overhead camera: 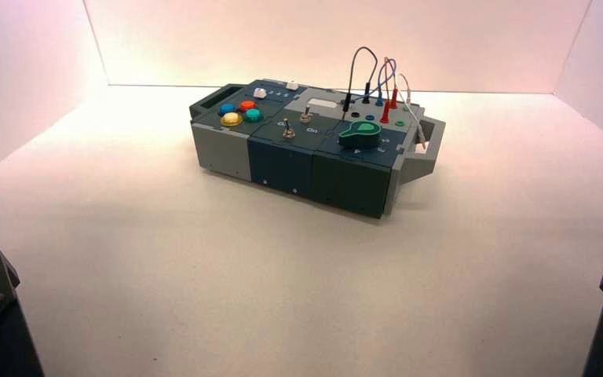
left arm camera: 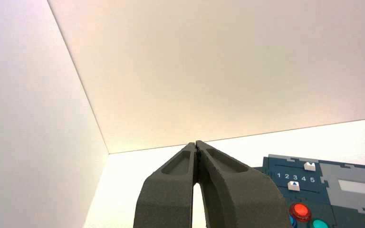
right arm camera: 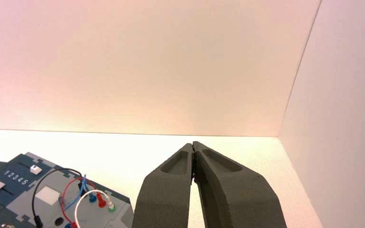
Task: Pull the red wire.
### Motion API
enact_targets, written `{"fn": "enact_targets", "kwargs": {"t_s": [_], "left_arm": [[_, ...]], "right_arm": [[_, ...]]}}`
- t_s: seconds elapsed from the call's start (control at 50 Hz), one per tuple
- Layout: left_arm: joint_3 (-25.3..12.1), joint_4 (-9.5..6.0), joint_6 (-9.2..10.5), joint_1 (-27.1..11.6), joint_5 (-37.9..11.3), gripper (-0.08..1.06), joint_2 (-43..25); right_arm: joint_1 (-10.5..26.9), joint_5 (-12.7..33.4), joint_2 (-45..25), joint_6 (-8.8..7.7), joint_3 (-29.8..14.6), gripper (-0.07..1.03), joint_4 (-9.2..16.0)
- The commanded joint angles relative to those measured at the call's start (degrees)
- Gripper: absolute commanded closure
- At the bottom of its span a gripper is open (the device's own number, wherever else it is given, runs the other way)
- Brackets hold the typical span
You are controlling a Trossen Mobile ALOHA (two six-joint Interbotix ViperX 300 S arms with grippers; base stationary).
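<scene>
2 arms parked at near corners | left gripper (left arm camera: 197,145) and right gripper (right arm camera: 192,145) jaws pressed together | red wire (overhead camera: 388,90) plugged in box (overhead camera: 314,161)

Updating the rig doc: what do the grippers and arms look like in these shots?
Left gripper and right gripper match: matte dark grey-green fingers, broad at the base and tapering to narrow tips, each with a long recessed pocket on its face. No markings, cables or pads show on either. In the high view, only dark, angular arm housings appear at the lower corners, the left one showing a small screw.
</scene>
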State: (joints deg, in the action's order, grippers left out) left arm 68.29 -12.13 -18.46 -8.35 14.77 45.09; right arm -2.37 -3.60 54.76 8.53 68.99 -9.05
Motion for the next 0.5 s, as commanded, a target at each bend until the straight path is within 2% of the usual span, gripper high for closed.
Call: {"fn": "enact_targets", "kwargs": {"t_s": [0.02,0.2,0.34,0.5], "left_arm": [[-0.79,0.18,-0.18,0.0,0.26,1.01,0.0],[-0.62,0.18,-0.18,-0.18,0.09,1.01,-0.26],[-0.7,0.18,-0.09,-0.79,-0.09,1.01,-1.67],[-1.85,0.35,-0.53,-2.72,-2.64,1.01,-2.64]], "right_arm": [[0.09,-0.18,-0.18,0.0,-1.05,0.99,0.09],[0.09,0.7,-0.18,0.0,-0.97,0.99,0.0],[0.18,3.78,-0.18,0.0,-1.67,0.99,0.0],[0.18,4.83,-0.26,0.0,-2.02,0.99,0.09]]}}
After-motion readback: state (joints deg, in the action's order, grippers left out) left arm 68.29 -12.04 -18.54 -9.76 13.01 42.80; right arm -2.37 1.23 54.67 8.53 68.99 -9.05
